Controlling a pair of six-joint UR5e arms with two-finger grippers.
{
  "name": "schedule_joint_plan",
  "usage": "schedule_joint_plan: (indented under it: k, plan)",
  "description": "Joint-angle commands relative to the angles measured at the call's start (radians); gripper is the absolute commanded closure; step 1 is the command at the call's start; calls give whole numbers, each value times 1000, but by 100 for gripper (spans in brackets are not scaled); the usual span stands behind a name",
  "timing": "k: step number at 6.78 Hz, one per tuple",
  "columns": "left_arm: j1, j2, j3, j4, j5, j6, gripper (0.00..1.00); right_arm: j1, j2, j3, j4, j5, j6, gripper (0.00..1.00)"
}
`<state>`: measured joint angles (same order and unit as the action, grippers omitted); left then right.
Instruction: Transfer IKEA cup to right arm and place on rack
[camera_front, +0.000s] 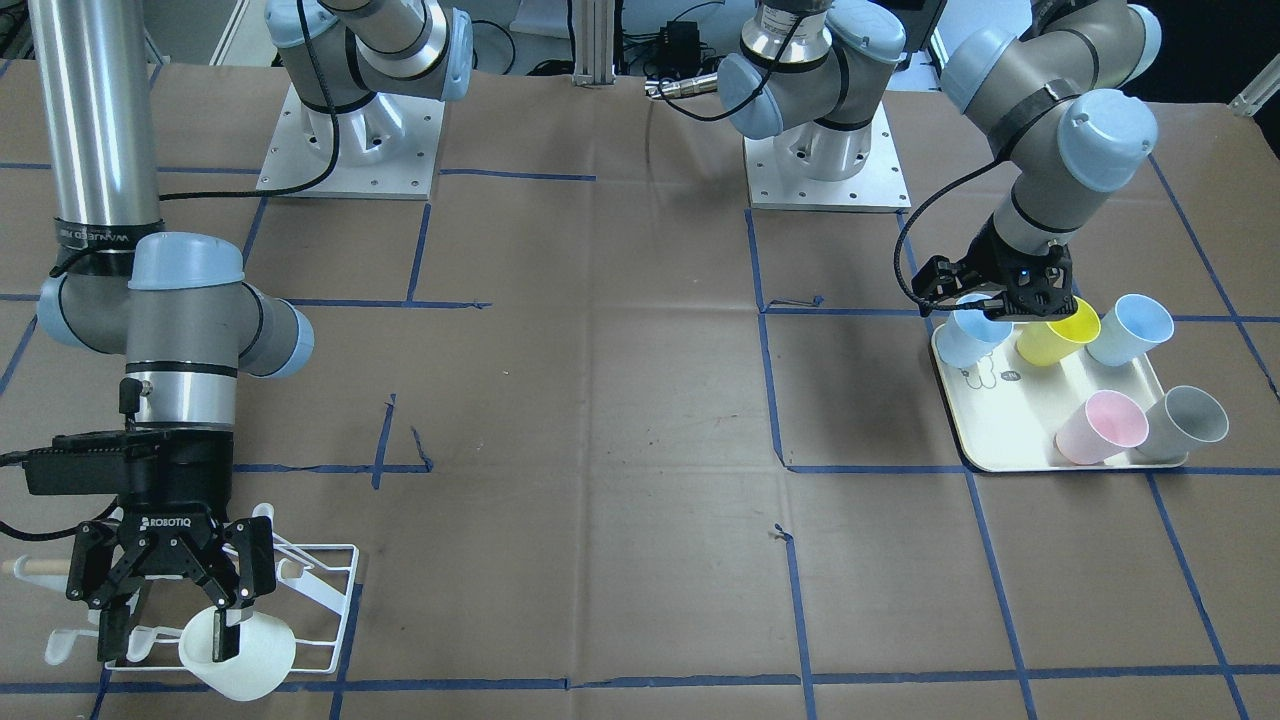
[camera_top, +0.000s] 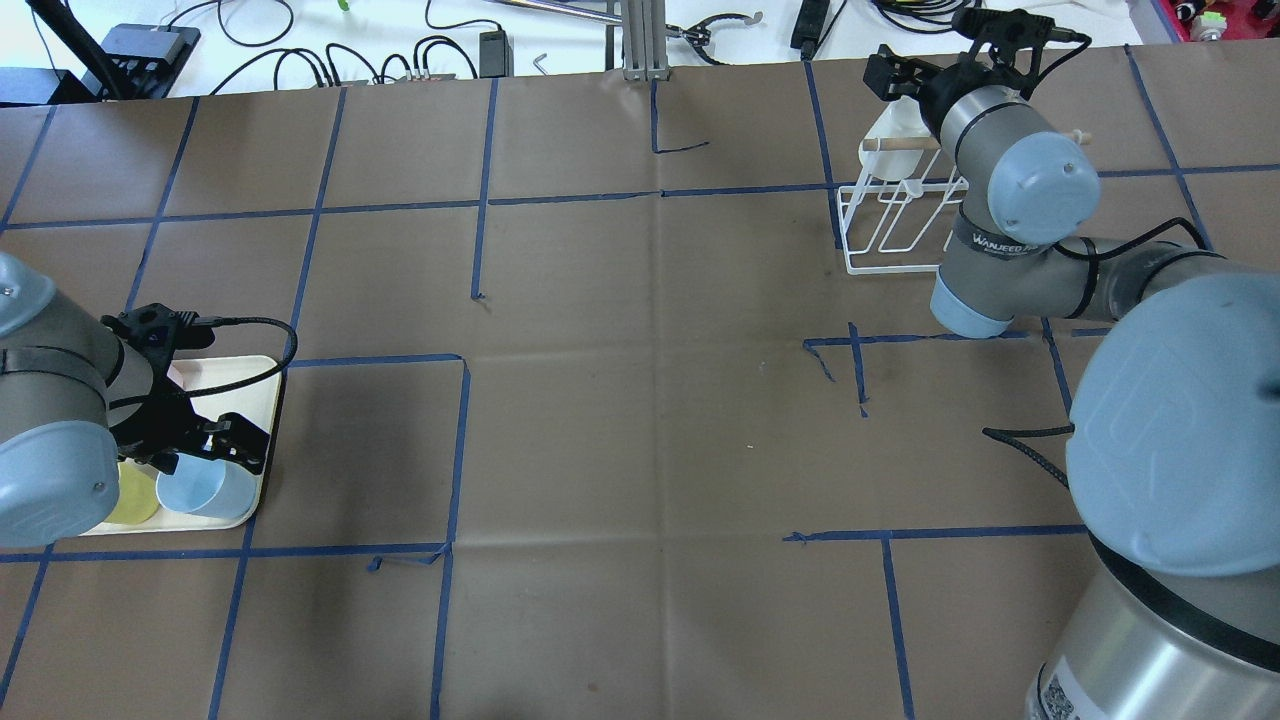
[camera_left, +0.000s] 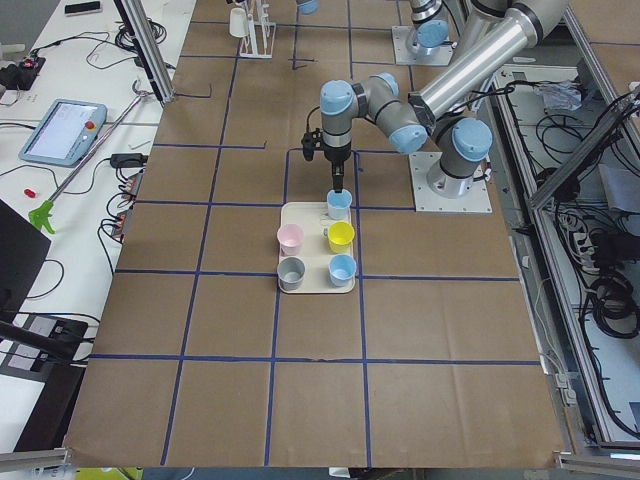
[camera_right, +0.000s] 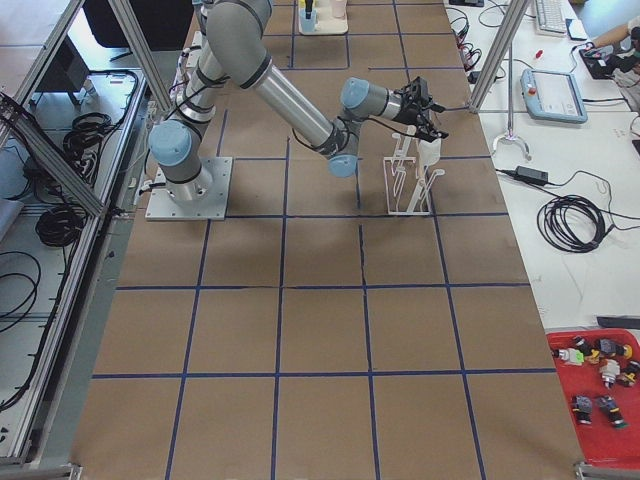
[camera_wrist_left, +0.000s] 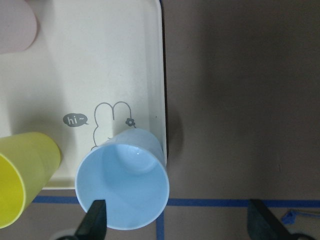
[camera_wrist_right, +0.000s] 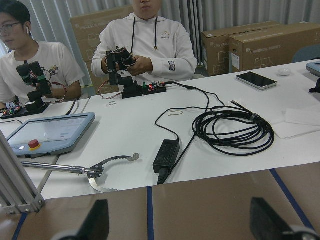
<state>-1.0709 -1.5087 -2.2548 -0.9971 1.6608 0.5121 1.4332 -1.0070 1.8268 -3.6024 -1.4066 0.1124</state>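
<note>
A white cup (camera_front: 250, 660) lies tilted on the near end of the white wire rack (camera_front: 335, 600), by its wooden dowel (camera_front: 35, 567). My right gripper (camera_front: 172, 640) stands open over it, with both fingers clear of the cup; the right wrist view shows the fingers (camera_wrist_right: 95, 222) spread wide. Across the table, a light blue cup (camera_wrist_left: 125, 185) stands upright at a corner of the cream bear tray (camera_wrist_left: 100, 65). My left gripper (camera_wrist_left: 177, 222) is open above it, one finger inside its rim and the other well outside.
The tray (camera_front: 1000, 420) also holds a yellow cup (camera_front: 1060, 335), another light blue cup (camera_front: 1130, 330), a pink cup (camera_front: 1100, 428) and a grey cup (camera_front: 1185, 425). Beyond the rack stands a white bench with cables (camera_wrist_right: 230, 130) and two seated people.
</note>
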Motion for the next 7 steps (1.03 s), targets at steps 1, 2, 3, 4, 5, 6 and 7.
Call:
schedule_joint_plan:
  k: [1,2,3,4,5,6,7]
  plan:
    - [2,-45,-14,32,4,6,1,7,-80,-4,5,15,7,0]
    - [18,-51,-12,31,17,11,1,18,-119,0,5,18,18,0]
    - [52,-57,-14,31,33,26,1,44,-163,5,5,20,80,0]
    - [58,-56,-14,29,27,22,12,77,-210,14,7,20,151,0]
    - [59,-60,-12,32,21,20,29,105,-263,38,51,21,227,0]
    - [57,-64,-6,26,17,22,49,110,-303,63,85,21,309,0]
    - [52,-68,-6,26,14,22,73,111,-329,84,85,23,379,0]
